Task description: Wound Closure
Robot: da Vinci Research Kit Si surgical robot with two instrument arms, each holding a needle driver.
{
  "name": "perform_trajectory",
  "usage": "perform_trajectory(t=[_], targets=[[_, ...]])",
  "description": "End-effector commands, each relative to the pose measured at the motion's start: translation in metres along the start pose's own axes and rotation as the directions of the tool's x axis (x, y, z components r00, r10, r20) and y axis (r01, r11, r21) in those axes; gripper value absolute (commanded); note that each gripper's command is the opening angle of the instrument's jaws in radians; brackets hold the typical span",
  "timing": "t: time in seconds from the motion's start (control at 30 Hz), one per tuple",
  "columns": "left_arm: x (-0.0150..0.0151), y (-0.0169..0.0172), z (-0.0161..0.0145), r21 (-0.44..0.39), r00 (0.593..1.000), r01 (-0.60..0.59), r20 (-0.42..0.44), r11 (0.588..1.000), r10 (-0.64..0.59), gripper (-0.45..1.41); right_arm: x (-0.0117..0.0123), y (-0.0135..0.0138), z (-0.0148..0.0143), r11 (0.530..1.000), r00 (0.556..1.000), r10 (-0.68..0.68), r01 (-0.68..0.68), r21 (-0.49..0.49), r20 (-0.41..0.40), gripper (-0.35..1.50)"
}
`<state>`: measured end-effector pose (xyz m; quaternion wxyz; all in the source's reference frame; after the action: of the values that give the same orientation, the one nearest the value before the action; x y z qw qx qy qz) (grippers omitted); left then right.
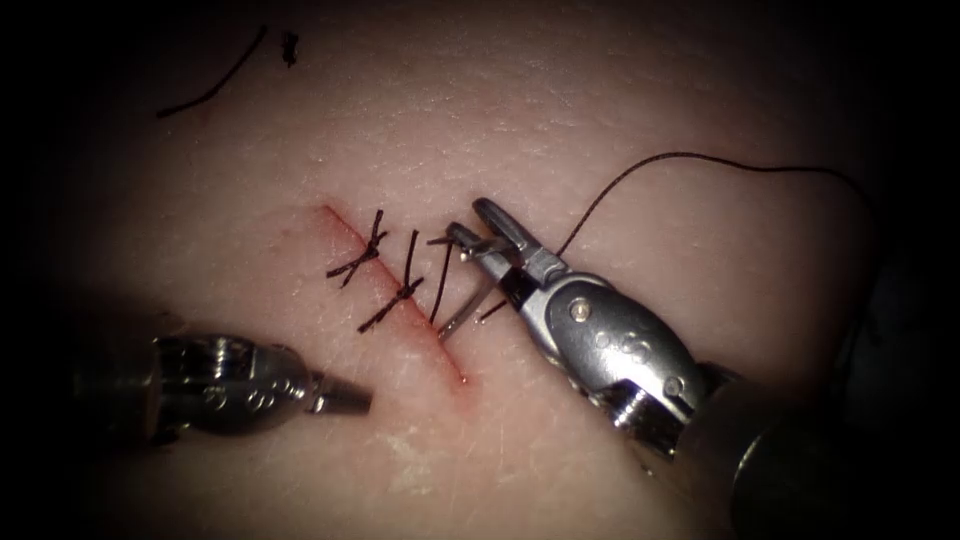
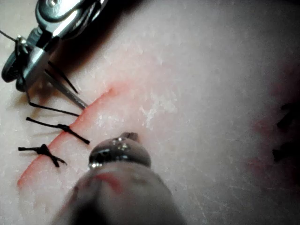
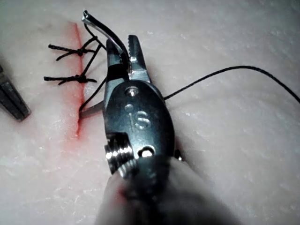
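Observation:
The cut (image 1: pixel 400 300) runs diagonally across the tissue (image 1: pixel 600 100), with two tied stitches (image 1: pixel 375 280) and a third thread (image 1: pixel 440 280) coming out of it on the right side. The curved needle (image 1: pixel 465 300) stands on the cut's right side, its tip in the tissue at the cut's right edge (image 3: pixel 80 117). My right tool (image 1: pixel 478 225) has its jaws spread, with the needle's rear part lying between them near their base. Thread (image 1: pixel 680 155) trails from there in an arc to the right. My left tool (image 1: pixel 345 398) rests left of the cut's lower end, jaws together, holding nothing.
A loose piece of thread (image 1: pixel 210 85) and a small cut end (image 1: pixel 290 45) lie on the tissue at the far upper left. Red fluid tints the cut's edges (image 2: pixel 70 131). The right tool's shaft (image 1: pixel 780 450) covers the lower right.

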<state>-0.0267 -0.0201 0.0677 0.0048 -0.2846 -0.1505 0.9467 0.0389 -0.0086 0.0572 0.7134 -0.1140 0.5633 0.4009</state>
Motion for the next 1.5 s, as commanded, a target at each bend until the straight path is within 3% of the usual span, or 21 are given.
perform_trajectory(t=[0.03, 0.83, 1.5], targets=[[-0.0002, 0.0004, 0.001, -0.002, 1.0, 0.002, -0.004, 1.0, -0.002, -0.45, -0.0007, -0.0007, 0.0006, 1.0, 1.0, 0.008, -0.008, 0.003, 0.0, -0.35], [-0.0009, 0.0002, 0.0025, 0.004, 1.0, 0.012, -0.016, 1.0, -0.012, -0.45, -0.0004, 0.0, 0.0002, 0.995, 0.995, 0.103, -0.103, 0.002, -0.01, -0.35], [-0.0018, 0.0003, 0.0026, 0.007, 1.0, 0.007, -0.02, 1.0, -0.007, -0.45, -0.0023, -0.0004, 0.0014, 0.956, 0.958, 0.287, -0.287, 0.067, 0.01, -0.35]])
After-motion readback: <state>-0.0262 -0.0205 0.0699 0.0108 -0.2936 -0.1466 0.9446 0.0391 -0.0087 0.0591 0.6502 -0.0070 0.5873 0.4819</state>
